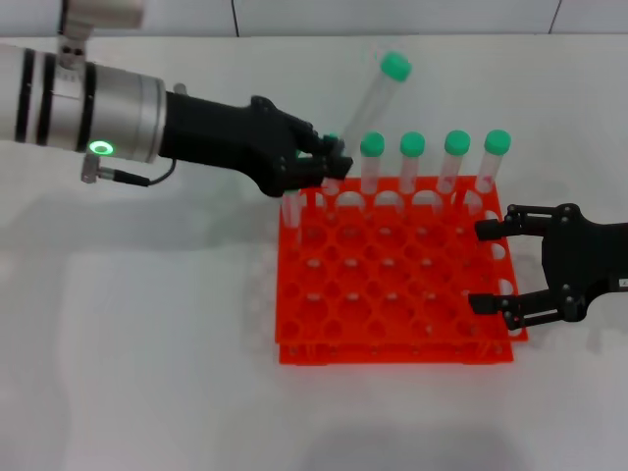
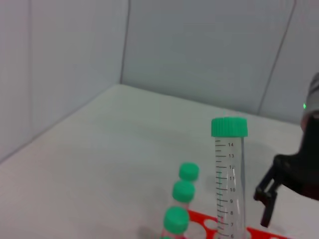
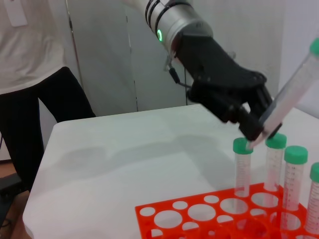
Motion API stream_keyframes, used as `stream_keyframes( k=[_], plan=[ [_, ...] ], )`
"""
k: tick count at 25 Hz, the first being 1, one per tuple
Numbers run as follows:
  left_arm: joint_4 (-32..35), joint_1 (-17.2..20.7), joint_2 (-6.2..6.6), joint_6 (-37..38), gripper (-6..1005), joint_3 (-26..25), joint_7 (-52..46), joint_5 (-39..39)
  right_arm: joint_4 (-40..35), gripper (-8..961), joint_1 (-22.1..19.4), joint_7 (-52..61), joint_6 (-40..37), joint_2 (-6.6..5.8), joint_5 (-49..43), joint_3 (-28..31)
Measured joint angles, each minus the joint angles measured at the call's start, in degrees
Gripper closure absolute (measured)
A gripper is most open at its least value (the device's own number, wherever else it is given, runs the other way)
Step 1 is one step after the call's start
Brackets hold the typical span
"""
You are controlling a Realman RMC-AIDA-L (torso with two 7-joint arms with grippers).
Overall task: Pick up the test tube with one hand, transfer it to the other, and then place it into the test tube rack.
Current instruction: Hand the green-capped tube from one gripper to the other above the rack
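- The test tube (image 1: 376, 93) is held tilted by the closed left gripper (image 1: 329, 164), above the back row of the orange rack (image 1: 392, 294).
- The right gripper (image 1: 491, 267) is spread wide, empty, at the rack's right edge.

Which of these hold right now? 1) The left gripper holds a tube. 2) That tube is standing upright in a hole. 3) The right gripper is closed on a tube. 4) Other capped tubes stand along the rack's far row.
1) True: the left gripper is shut on the test tube, near its lower end.
2) False: it is tilted, lifted above the test tube rack.
3) False: the right gripper is open and empty, over the rack's right edge.
4) True: green-capped tubes stand in the far row.
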Motion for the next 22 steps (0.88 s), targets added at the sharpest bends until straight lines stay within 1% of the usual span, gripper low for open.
stream_keyframes(
  k=[3, 6, 13, 18, 22],
  plan=[
    [0.0, -0.5, -0.97, -0.1, 765, 0.1, 0.4, 1.7, 0.0, 85, 0.0, 0.0, 0.2, 0.0, 0.0, 0.0],
    [-0.1, -0.5, -1.56, -0.4, 762, 0.1, 1.6, 2.4, 0.0, 85, 0.0, 0.0, 0.2, -0.04, 0.3, 0.0],
    [-0.1, 0.1, -2.02, -0.8, 757, -0.2, 3.9, 2.8, 0.3, 84, 0.1, 0.3, 0.2, -0.11, 1.2, 0.1],
    [-0.1, 0.8, -2.34, -1.3, 752, -0.2, 5.7, 2.9, 0.8, 84, 0.2, 2.2, -0.2, -0.37, 2.8, 0.4],
    [-0.1, 1.0, -2.67, -1.3, 749, -0.1, 7.0, 2.9, 0.8, 84, 0.6, 5.7, -0.2, -0.33, 3.0, 2.7]
  ],
)
